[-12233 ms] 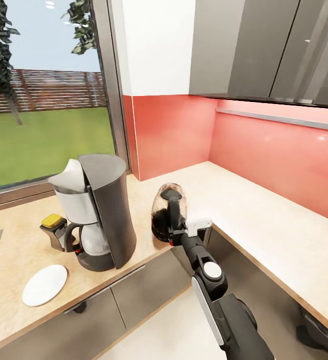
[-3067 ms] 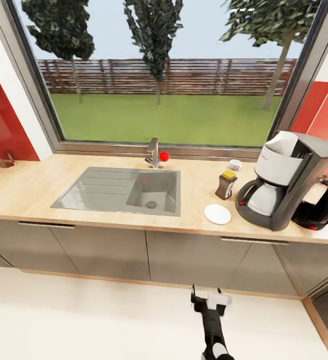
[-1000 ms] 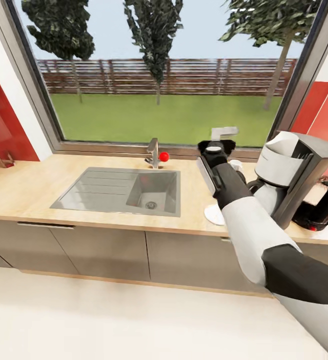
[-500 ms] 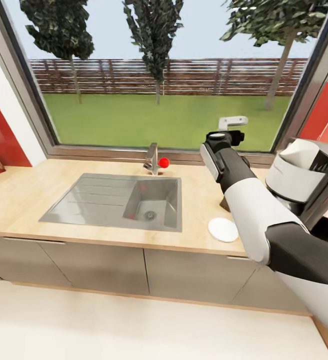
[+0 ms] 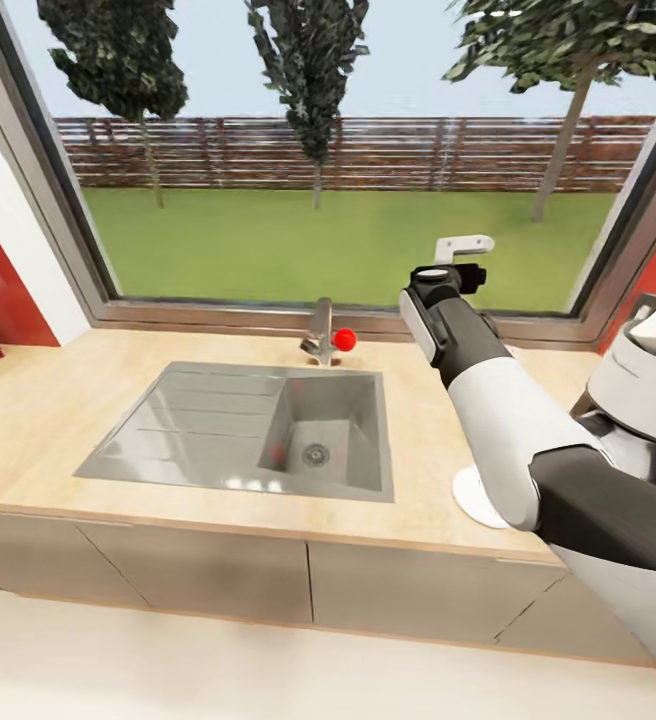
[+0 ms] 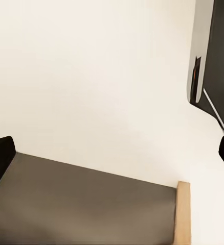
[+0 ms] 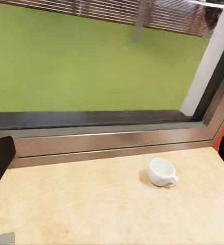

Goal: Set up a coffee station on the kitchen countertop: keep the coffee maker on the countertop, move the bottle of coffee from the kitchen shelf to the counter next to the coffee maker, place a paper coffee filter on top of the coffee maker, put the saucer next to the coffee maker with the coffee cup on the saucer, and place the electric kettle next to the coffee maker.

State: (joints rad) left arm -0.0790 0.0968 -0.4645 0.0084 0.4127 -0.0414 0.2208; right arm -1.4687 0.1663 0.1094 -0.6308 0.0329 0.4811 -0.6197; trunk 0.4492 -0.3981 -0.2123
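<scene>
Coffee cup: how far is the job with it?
Done: the flat round white saucer lies on the beige countertop by the grey coffee maker. In hand: the open right tool points at the small white cup. Left: grasp it, set it on the saucer.

White cup (image 7: 161, 172) ahead of the right gripper (image 5: 457, 262) on pale beige wood-grain countertop (image 5: 58, 410); steel-grey sink (image 5: 248, 428), red-knobbed tap (image 5: 328, 337), white saucer (image 5: 473, 495), white-and-black arm (image 5: 508, 420), green lawn (image 5: 348, 240).
</scene>
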